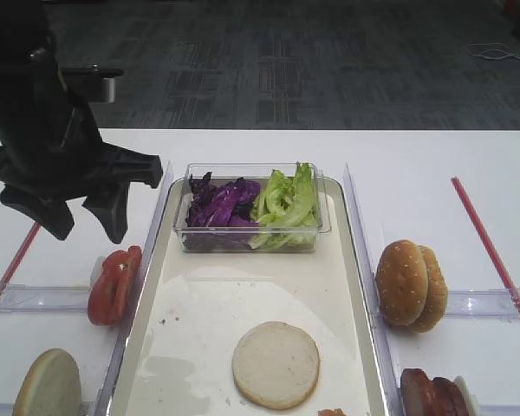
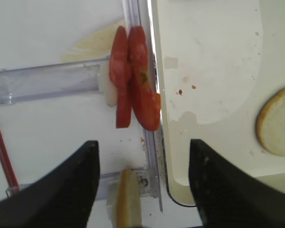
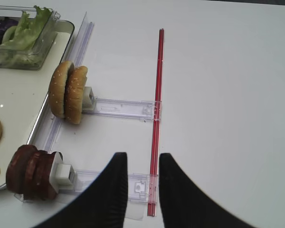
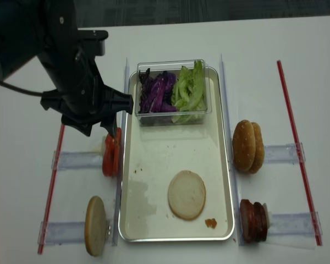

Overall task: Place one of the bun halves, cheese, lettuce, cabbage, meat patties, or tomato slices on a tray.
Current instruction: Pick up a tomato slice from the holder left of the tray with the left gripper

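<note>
The left pincer [image 1: 82,221] hangs with its jaws part open and empty above the tomato slices [image 1: 114,284], which stand on edge in a clear rack by the surface's left edge, touching the outside of the tray [image 1: 156,286] at its long left rim. In the left wrist view the slices [image 2: 133,78] lie between and beyond the two dark fingers [image 2: 71,190], not yet touched. Judged from this, the step in hand is the approach to a tomato slice; the next move calls for a descent until the jaws straddle a single slice, then a closing without crushing it or dragging its neighbour.

Nearer the surface's front left corner a pale bun half [image 1: 48,386] stands in a second rack, cut off by the frame. On the tray one bun half [image 1: 276,364] already lies cut face up towards the front; the clear box [image 1: 251,238] at its far end holds purple cabbage [image 1: 221,204] and lettuce [image 1: 286,204].

Off the tray's right rim stand sesame bun halves [image 1: 410,284] and, towards the front, the meat patties [image 4: 254,220]. The right pincer [image 3: 142,164] hovers over the surface by a red strip [image 3: 156,95], jaws narrowly parted, gripping nothing.

How many tomato slices stand in the rack is hard to make out. No cheese can be made out; a small brown fleck [image 4: 210,223] near the tray's front right corner is unidentifiable.
</note>
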Motion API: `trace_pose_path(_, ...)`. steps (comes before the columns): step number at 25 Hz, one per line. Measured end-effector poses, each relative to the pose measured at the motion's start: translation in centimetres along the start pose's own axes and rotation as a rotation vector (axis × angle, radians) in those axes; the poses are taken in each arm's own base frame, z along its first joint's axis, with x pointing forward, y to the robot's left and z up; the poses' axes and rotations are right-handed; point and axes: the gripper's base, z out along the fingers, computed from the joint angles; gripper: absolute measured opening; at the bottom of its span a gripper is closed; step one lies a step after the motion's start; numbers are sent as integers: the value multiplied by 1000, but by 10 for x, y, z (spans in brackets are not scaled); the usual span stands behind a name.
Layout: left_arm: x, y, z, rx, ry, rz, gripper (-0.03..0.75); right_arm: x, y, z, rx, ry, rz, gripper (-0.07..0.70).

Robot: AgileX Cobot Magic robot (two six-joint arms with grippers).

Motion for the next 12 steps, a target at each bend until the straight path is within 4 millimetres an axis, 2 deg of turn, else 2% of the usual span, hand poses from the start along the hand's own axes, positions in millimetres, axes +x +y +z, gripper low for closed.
trace_pose_path(12,-14,-11,30,52,33,-38,394,0,0,0,0,0,0,201)
